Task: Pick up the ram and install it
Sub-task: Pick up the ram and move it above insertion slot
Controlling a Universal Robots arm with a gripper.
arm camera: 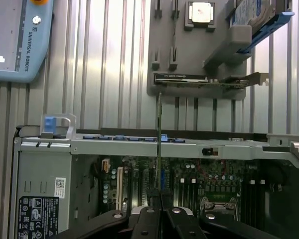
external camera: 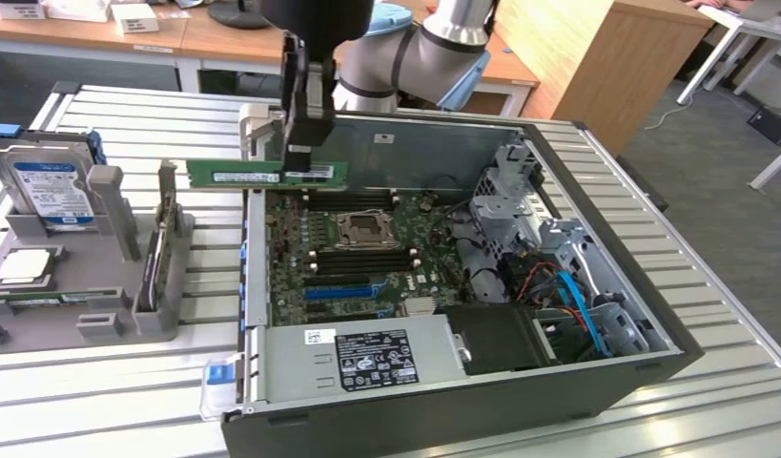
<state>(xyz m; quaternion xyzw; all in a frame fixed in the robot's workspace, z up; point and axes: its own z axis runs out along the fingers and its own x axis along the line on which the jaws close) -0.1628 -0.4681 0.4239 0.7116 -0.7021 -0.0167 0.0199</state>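
Ram [external camera: 237, 174] clamped edge-up between the jaws of the gripper [external camera: 306, 164], gripped near 1 end and held level in the air, long side running toward the exterior view's left and right. Hangs over the far corner of the open computer case [external camera: 492, 420], straddling the case wall on the exterior view's left: gripped end above the motherboard [external camera: 301, 258], free end out above the slatted table [external camera: 111, 401]. Rides well above the board, not yet seated in the black memory slots [external camera: 359, 259] flanking the CPU socket [external camera: 362, 229]. Appears edge-on in the wrist view, a thin green line rising from between the fingertips and crossing the case wall. Blue slot strip [external camera: 337, 291] nearer the camera than the socket, labelled power supply [external camera: 364, 358] at the near end of the case. Grey fixture [external camera: 111, 315] just beside the case on the exterior view's left, carrying a hard drive [external camera: 47, 191] upright. Teach pendant [arm camera: 20, 45] flat on the table, well apart from the ram
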